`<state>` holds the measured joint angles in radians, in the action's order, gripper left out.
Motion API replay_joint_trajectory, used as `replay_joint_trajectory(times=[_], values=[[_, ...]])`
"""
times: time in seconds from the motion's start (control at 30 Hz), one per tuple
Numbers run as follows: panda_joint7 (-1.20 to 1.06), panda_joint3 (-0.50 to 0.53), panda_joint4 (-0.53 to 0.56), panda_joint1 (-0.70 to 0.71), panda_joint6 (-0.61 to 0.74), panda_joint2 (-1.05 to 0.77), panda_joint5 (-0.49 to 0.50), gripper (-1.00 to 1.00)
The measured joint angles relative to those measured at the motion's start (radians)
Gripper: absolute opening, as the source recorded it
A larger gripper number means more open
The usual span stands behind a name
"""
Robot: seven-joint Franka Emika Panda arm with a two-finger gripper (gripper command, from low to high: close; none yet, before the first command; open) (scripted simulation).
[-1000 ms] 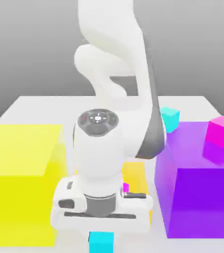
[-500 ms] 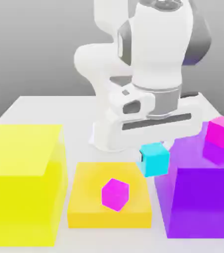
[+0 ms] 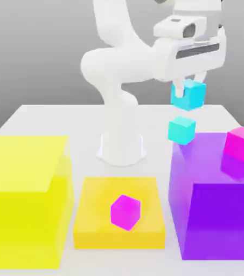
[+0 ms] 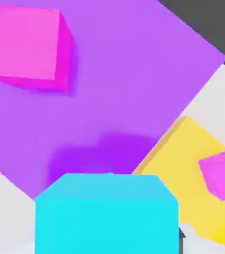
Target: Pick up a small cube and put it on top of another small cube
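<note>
Two small cyan cubes show in the exterior view: one small cyan cube (image 3: 190, 95) held up in the air in the white two-finger gripper (image 3: 188, 92), fingers clamped on its sides, and another small cyan cube (image 3: 181, 130) sitting below it on top of the big purple block (image 3: 216, 194), at its far left corner. The two cubes are apart, the held one a bit toward the exterior view's right of the lower one.

Small magenta cube (image 3: 242, 143) sits on top of the purple block near its far right corner. Second small magenta cube (image 3: 125, 211) rests on the flat orange block (image 3: 118, 213), between the big yellow block (image 3: 26, 199) on the exterior view's left and the purple block. White arm base (image 3: 122, 145) stands behind the orange block.

Hand view looks down past the held cube (image 4: 107, 213), which is big and close to the lens. Beyond it: purple block top (image 4: 124, 89) with a magenta cube (image 4: 27, 44) on it, the orange block (image 4: 184, 163) with the other magenta cube (image 4: 223, 173), and bits of table (image 4: 5, 198). A dark shadow lies on the purple top beside the held cube.
</note>
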<state>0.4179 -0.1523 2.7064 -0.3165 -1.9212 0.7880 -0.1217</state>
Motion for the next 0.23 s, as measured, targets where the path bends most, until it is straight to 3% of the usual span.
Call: replay_joint_trajectory(times=[0.1,0.13,0.23], values=[[-0.008,-0.015,0.085,-0.007,-0.103,-0.018,-0.014,-1.00],[-0.009,-0.019,0.108,-0.008,-0.134,-0.026,-0.018,1.00],[-0.010,-0.019,0.108,-0.008,-0.134,-0.026,-0.018,1.00]])
